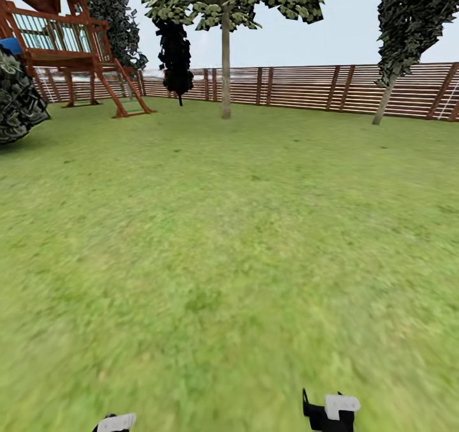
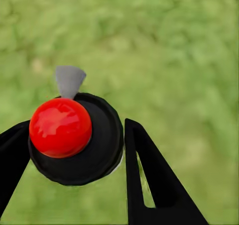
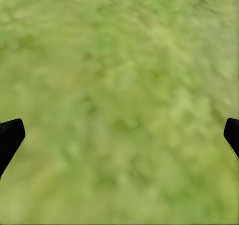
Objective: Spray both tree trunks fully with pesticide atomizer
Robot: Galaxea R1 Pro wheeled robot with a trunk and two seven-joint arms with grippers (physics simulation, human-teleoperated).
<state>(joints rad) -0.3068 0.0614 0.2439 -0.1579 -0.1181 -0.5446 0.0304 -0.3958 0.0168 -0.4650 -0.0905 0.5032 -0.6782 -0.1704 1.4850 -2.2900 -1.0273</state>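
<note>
Two trees, one trunk (image 1: 225, 68) mid-lawn and another (image 1: 384, 103) at the right, stand before the fence (image 1: 319, 89) across the lawn (image 1: 229, 240) in the head view. In the left wrist view the left gripper (image 2: 74, 150) pinches the pesticide atomizer (image 2: 74, 137) between its fingers above grass. In the right wrist view the right gripper (image 3: 119, 135) hangs with fingers spread wide over bare grass.

My head camera faces the fence (image 1: 331, 90) at 12 o'clock; both wrist cameras look down, sharing the lawn (image 1: 229, 240).
</note>
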